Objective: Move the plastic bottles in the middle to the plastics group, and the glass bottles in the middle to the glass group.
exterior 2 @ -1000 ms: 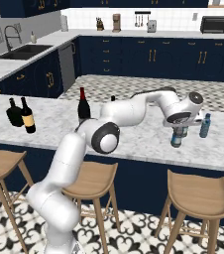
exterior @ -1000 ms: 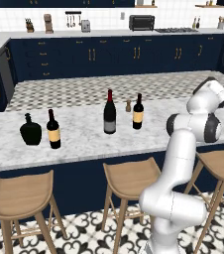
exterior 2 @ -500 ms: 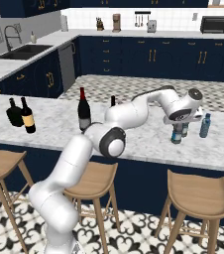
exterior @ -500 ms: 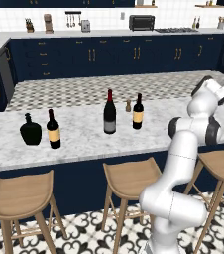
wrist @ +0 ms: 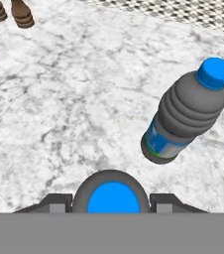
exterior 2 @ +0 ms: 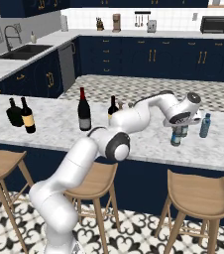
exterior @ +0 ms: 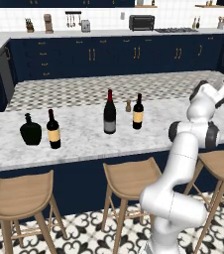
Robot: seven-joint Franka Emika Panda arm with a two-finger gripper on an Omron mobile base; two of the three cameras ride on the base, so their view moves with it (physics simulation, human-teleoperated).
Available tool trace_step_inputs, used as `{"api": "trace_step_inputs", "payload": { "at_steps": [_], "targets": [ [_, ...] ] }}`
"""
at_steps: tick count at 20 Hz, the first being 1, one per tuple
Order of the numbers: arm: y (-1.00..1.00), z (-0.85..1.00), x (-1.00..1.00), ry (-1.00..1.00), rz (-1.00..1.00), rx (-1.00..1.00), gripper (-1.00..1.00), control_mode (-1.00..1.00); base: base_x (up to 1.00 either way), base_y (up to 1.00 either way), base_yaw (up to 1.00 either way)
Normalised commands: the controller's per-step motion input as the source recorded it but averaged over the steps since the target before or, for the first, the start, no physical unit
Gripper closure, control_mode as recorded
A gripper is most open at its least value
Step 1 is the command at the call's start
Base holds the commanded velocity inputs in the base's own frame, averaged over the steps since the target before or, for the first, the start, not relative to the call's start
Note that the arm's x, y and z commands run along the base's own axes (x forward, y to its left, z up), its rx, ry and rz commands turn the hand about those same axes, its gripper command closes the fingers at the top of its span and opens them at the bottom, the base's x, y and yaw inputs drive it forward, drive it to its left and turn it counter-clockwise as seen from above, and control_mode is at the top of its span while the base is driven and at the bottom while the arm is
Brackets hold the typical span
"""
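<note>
Jaws pinching the small translucent blue-capped plastic water bottle [wrist: 112, 197] over the white marble surface [wrist: 59, 109], just beside another grey-bodied water bottle [wrist: 186, 116].

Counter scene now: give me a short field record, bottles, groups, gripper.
gripper: shut on plastic bottle, over the counter's right end
plastics group: water bottle standing beside it
middle: grey-label wine bottle, yellow-label wine bottle, both upright
glass group: black flask, tan-label wine bottle, left end
</note>
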Motion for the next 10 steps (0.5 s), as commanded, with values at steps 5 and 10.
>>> {"api": "trace_step_inputs", "payload": {
  "at_steps": [5, 10],
  "targets": [
    [0.0, -0.4, 0.2, 0.02, 0.0, 0.0, 1.0, -1.0, 0.0, 0.0, 0.0],
    [0.0, -0.14, 0.09, 0.01, 0.0, 0.0, 1.0, -1.0, 0.0, 0.0, 0.0]
  ]
}}
